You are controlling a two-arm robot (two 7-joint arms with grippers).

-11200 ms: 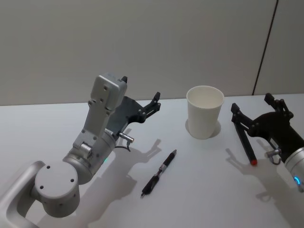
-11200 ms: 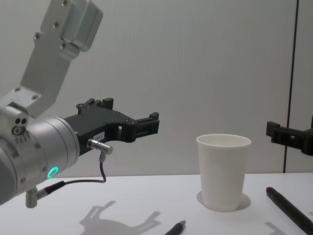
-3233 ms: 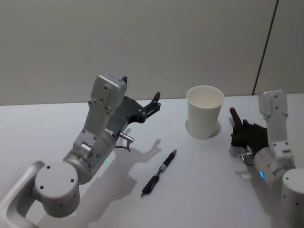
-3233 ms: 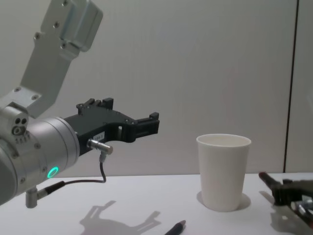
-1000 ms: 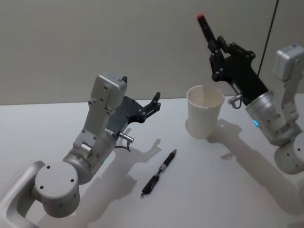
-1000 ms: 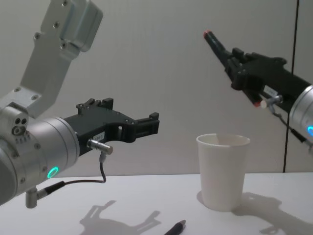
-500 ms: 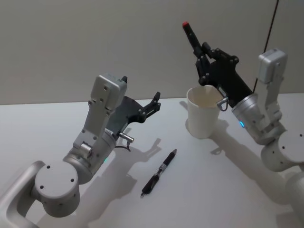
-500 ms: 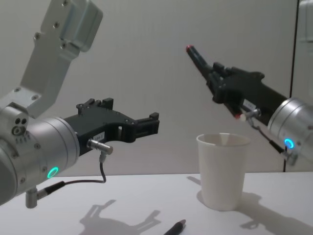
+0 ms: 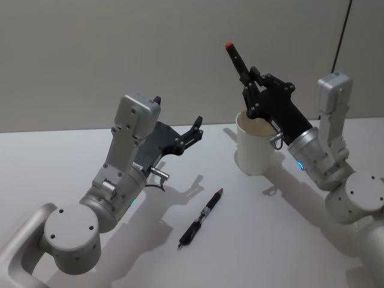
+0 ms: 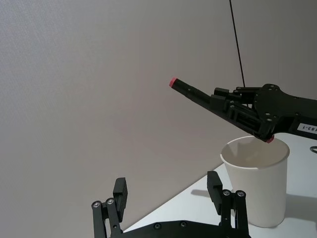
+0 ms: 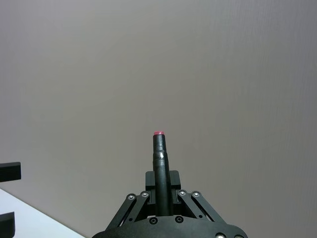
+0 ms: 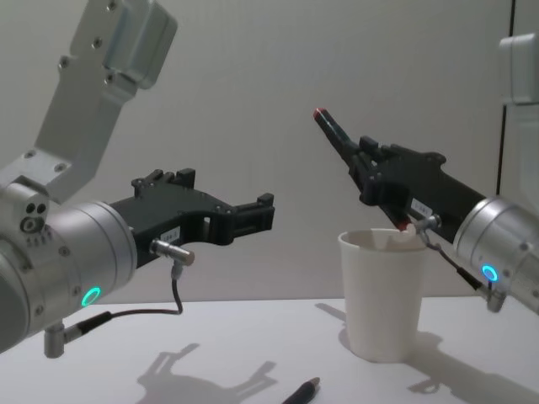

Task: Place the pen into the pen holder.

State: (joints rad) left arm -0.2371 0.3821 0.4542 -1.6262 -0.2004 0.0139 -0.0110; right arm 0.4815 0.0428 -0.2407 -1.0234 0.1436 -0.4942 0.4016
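The right gripper [image 9: 252, 90], clamped on a tilted red-tipped pen [image 9: 237, 61], has sunk so the pen's lower end now sits at the rim of the white paper cup [image 9: 255, 156], seemingly near release; the left gripper [image 10: 167, 184] hovers spread and empty left of it.

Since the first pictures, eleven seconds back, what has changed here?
The right claw closed on the red-tipped pen that lay right of the cup, lifted it and swung it left. The pen now slants over the cup, its lower end at the rim. The cup, the second pen on the table and the open left claw stayed put.
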